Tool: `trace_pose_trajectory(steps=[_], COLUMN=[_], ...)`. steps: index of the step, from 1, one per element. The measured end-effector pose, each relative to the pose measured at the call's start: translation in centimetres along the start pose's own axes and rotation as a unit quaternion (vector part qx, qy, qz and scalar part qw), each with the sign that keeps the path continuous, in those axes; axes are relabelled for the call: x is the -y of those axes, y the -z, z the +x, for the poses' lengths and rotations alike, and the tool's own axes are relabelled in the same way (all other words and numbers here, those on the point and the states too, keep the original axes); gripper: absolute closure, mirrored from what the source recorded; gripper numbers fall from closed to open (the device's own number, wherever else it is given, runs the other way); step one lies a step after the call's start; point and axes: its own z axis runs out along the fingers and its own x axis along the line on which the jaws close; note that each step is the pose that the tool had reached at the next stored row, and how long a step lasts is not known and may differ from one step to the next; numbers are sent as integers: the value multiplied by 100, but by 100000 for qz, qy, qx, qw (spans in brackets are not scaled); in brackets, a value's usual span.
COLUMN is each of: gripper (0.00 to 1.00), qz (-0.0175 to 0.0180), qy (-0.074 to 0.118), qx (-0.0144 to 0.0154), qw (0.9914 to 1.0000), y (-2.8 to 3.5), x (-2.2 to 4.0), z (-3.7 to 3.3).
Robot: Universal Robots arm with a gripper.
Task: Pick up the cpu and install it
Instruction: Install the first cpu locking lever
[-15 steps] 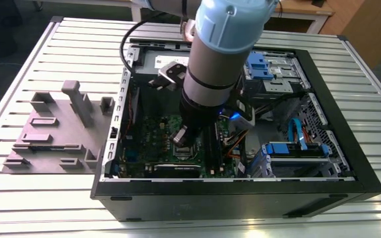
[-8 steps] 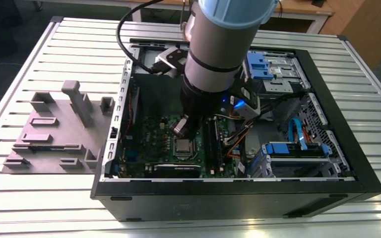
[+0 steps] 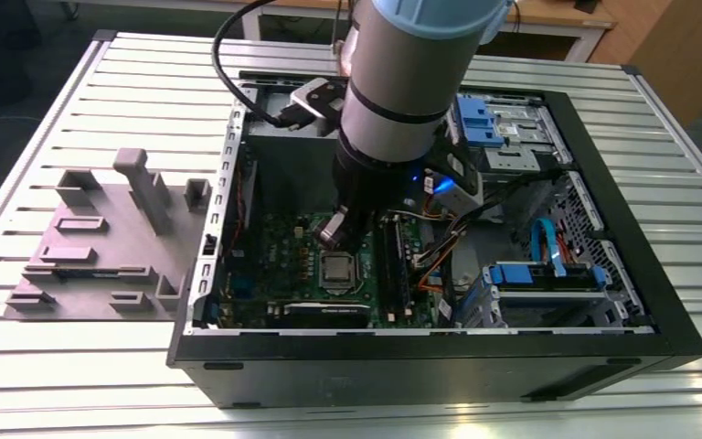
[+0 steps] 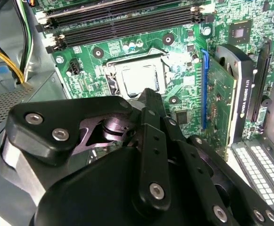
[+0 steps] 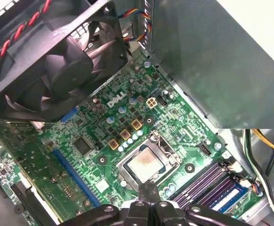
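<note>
The cpu (image 5: 145,165) is seen already seated in the dark socket (image 5: 167,143) on the green motherboard (image 5: 103,127), its silvery top lying flat and level inside the metal frame. In the second wrist view the same chip (image 4: 137,78) is found just beyond the tips of the hand (image 4: 148,94), apparently apart from them. The picking up and the placing are therefore judged to be done. Whether the frame has been latched down cannot be told.

The hand (image 5: 147,186) is held close above the socket's near edge, with its fingers pressed together and nothing pinched between them. In the exterior view the arm (image 3: 406,82) is seen reaching down into the open computer case (image 3: 449,357), with the hand (image 3: 333,233) just above the socket.

The case lies on its side on the slatted table (image 3: 83,366). It holds the motherboard, a black fan (image 5: 56,66) by the left wall, a grey power-supply box (image 5: 221,61), memory slots (image 4: 122,16), an upright expansion card (image 4: 243,89) beside the socket, blue drive brackets (image 3: 547,274) at the exterior view's right, and loose bundles of coloured cables (image 4: 14,61).

Outside the case, at the exterior view's left, a grey fixture (image 3: 101,242) of plastic blocks rests on the table. No chip is seen in its recesses.
</note>
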Motion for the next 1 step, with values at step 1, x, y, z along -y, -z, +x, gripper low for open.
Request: trace_pose_trajectory(steps=[1], gripper=[90], qz=[1], qy=[1], qx=[-5], qw=[100000], y=[1], x=[0], z=[0])
